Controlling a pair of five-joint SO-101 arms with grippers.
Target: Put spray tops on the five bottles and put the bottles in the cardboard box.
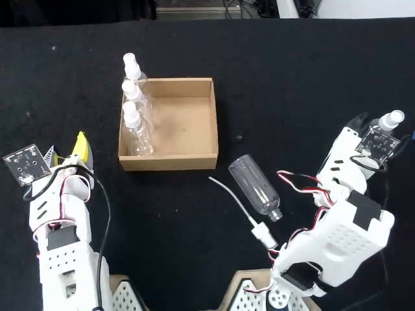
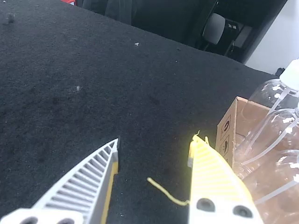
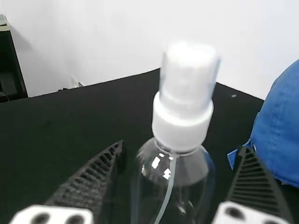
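A cardboard box [image 1: 188, 129] lies left of centre, with three capped bottles [image 1: 134, 120] upright along its left wall. An uncapped clear bottle [image 1: 255, 186] lies on its side right of the box. A loose spray top [image 1: 264, 233] with its long tube lies just in front of it. At the far right, a capped bottle [image 3: 180, 177] stands between the fingers of my open right gripper [image 3: 182, 148], with gaps on both sides. My left gripper [image 2: 155, 140] is open and holds nothing. It sits left of the box [image 2: 227, 133], above the black cloth.
A black cloth covers the table [image 1: 292, 78]. A blue object [image 3: 280, 130] sits close beside the right gripper at the table's right edge. The right half of the box floor [image 1: 185, 120] has free room.
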